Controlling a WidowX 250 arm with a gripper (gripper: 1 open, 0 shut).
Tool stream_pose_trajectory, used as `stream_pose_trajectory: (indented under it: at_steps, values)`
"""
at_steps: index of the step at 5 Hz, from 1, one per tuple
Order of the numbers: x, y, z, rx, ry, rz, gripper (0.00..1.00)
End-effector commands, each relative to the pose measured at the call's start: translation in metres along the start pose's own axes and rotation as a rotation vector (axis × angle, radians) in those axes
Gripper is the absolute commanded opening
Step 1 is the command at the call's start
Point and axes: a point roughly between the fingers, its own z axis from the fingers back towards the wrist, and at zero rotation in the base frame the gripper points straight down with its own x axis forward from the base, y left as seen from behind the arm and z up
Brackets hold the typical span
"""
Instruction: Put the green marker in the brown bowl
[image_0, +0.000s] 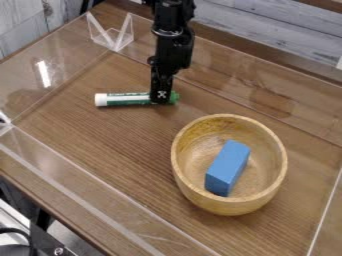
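Note:
The green marker (123, 98) lies almost level on the wooden table, its white end pointing left. My gripper (162, 97) points straight down at the marker's right end and is shut on it, with the green tip showing just right of the black fingers. The brown bowl (189, 141) stands to the lower right of the gripper, well apart from it. A blue rectangular block (227, 167) lies inside the bowl.
A low clear plastic wall (80, 195) runs along the table's front and left edges. A clear plastic stand (111, 32) sits at the back left, behind the arm. Pale planks form the backdrop.

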Motion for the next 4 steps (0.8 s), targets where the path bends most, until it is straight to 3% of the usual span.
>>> stream_pose_trajectory:
  at_steps: [1,4]
  values:
    - [0.004,0.009,0.035,0.094,-0.041,0.0,0.0]
    - [0.01,-0.001,0.063,0.149,-0.051,-0.016,0.0]
